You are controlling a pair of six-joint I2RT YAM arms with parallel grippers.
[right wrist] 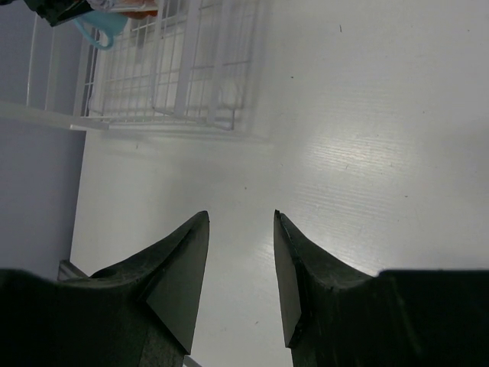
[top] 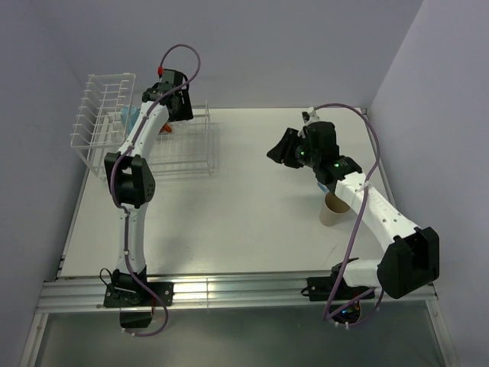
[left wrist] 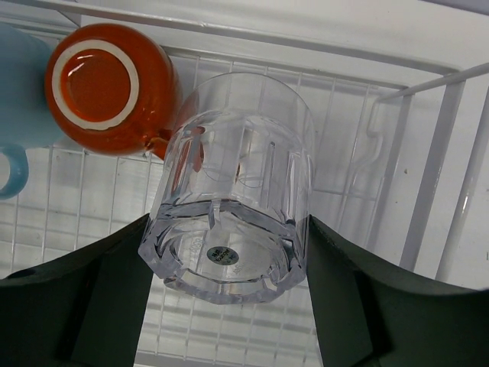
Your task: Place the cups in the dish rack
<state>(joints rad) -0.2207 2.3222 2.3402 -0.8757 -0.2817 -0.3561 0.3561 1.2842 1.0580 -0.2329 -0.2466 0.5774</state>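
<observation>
Clear tumbler [left wrist: 233, 183] clamped in the left gripper [left wrist: 229, 252] over the dish rack [left wrist: 428, 153], just beside the red-orange cup [left wrist: 103, 84]: placing step, next likely lowering and release; right gripper [right wrist: 241, 260] agape, empty, above the table [right wrist: 367, 115].

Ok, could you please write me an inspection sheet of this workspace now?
Surface: white table, beige cup standing on it.
Job's things: dish rack holds a light blue mug and an upturned red-orange cup.
Clutter: nothing seen.
Grippers: left gripper shut on the clear tumbler over the rack; right gripper open, empty.
Cables: a purple cable along each arm.
Surroundings: lilac walls.
</observation>
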